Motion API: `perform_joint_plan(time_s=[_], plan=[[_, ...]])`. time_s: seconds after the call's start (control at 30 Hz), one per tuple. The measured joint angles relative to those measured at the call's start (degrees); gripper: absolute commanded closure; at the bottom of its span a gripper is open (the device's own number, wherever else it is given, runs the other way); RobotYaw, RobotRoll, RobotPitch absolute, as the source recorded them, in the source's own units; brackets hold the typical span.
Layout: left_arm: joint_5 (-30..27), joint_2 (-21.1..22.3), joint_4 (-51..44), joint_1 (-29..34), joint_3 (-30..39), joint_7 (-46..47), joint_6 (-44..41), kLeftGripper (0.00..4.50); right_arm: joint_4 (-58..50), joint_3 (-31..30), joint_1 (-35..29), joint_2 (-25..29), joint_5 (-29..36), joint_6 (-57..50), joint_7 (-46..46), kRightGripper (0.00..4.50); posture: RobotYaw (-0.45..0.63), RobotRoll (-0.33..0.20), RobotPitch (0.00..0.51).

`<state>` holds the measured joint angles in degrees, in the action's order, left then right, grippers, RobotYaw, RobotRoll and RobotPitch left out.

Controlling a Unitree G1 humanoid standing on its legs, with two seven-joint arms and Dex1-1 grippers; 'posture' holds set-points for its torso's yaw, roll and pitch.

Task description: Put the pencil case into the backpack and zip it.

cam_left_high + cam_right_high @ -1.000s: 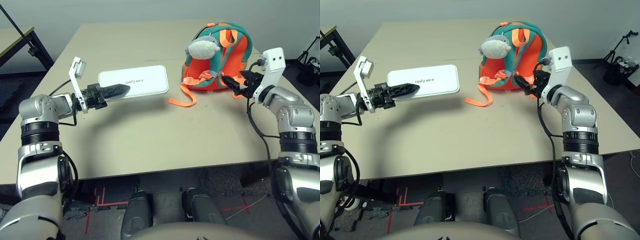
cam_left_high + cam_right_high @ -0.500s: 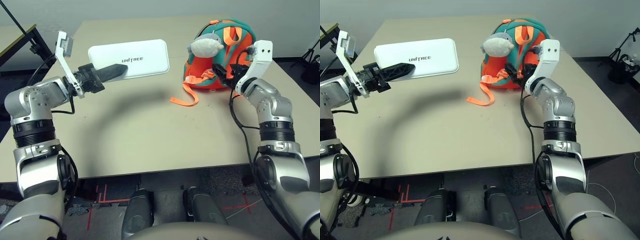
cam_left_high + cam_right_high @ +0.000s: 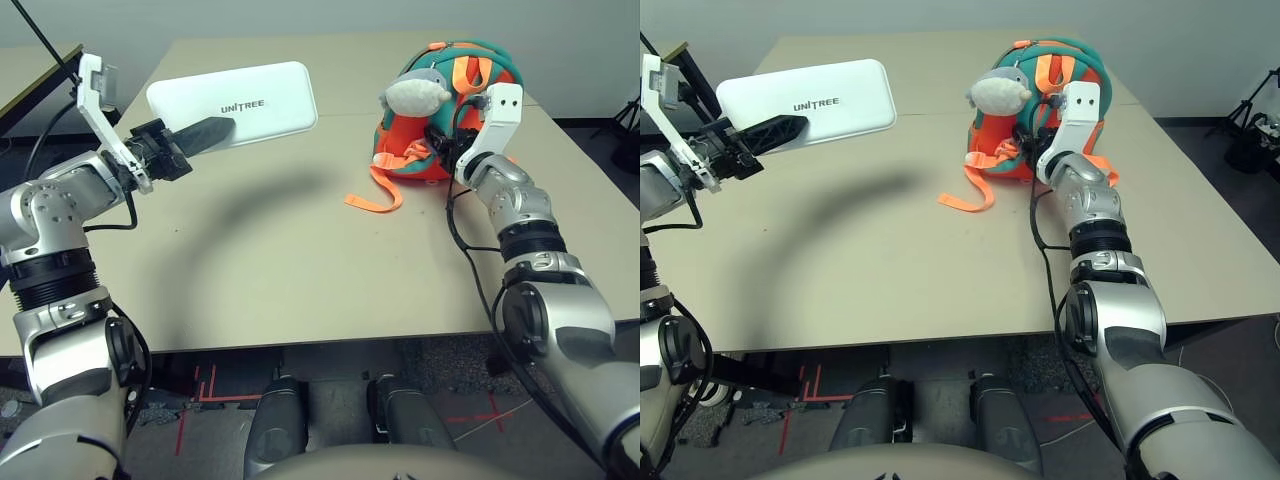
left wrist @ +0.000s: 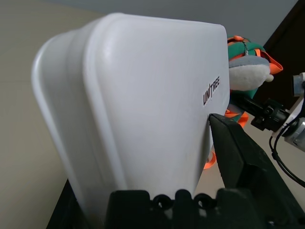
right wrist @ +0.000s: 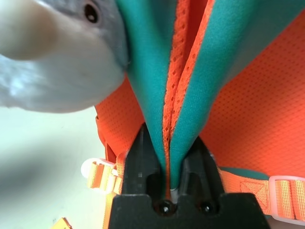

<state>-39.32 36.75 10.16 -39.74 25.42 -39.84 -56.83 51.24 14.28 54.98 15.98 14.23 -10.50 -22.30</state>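
your left pincer (image 3: pixel 203 137) grips the case (image 3: pixel 238 104), one finger on its lettered face, holding it up above the tabletop (image 3: pixel 300 240), well apart from the backpack (image 3: pixel 405 130). your right pincer (image 5: pixel 172 152) is closed on the backpack's teal and orange straps, pinched together between its fingers. the plush shark (image 3: pixel 1000 91) hangs just beside them, and the backpack stands upright on the tabletop.

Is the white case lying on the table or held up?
Held up: the left gripper grips the white case, which casts its shadow on the table well away from it.
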Motion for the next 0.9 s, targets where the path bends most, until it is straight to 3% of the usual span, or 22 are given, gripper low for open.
perform_joint_plan(time_s=[0.4,0.6,0.9], plan=[[3.34,-2.09,5.18,1.88,-0.13,5.8,9.95,1.23,-2.78,-1.64,-1.02,1.36,-0.13,0.34,-5.28,4.37,-0.04,0.0,0.073],[7.12,-2.38,13.9,-1.34,0.01,9.61,19.55,1.23,-17.09,-3.0,-5.73,3.83,1.24,-5.71,-10.64,4.37,-0.08,0.0,0.072],[8.81,-3.23,19.18,-4.53,-2.86,8.36,23.81,1.23,-41.38,-3.12,-14.28,6.32,7.1,-21.29,-11.92,4.37,-0.13,0.0,0.073]])
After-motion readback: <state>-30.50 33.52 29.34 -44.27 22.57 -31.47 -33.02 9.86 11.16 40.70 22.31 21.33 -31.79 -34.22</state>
